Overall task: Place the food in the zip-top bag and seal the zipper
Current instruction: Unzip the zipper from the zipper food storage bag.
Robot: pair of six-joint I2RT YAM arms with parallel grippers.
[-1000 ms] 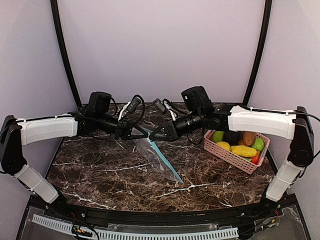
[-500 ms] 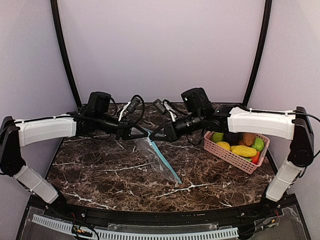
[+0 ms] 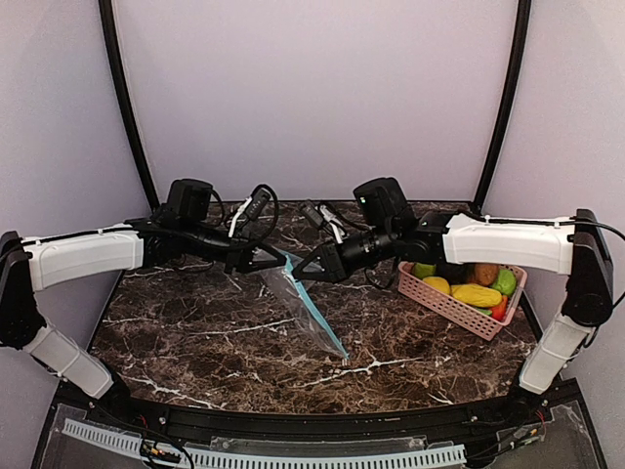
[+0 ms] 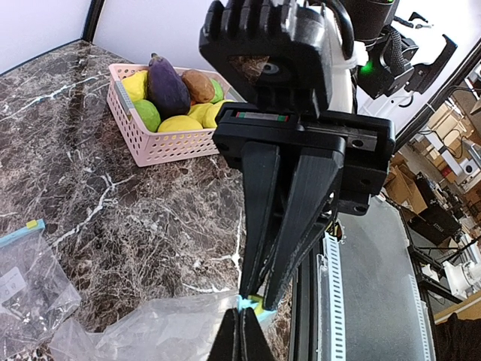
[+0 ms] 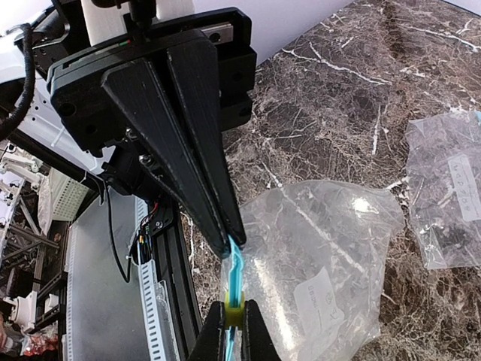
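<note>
A clear zip-top bag (image 3: pixel 293 291) (image 5: pixel 323 256) with a blue zipper strip (image 5: pixel 236 274) hangs between my two grippers above the table's middle. My left gripper (image 3: pixel 283 257) (image 4: pixel 242 329) is shut on the strip's blue end corner. Directly opposite, my right gripper (image 3: pixel 298 277) (image 5: pixel 229 332) is shut on the yellow slider (image 5: pixel 234 314) (image 4: pixel 261 304), a short way along the strip. The food (image 3: pixel 471 281) (image 4: pixel 171 92), yellow, green, purple, brown and orange-red toy pieces, lies in the pink basket (image 3: pixel 451 306) (image 4: pixel 161 147) at the right. The bag looks empty.
A second small clear bag (image 5: pixel 451 188) (image 4: pixel 26 280) with a white label lies flat on the marble table (image 3: pixel 195 332). Black frame posts (image 3: pixel 122 98) rise at the back corners. The table's near edge carries a slotted white rail (image 3: pixel 293 457).
Both arms have shifted slightly. The right gripper's tip has moved a little lower and away from the left one along the zipper strip. The basket and food have not moved.
</note>
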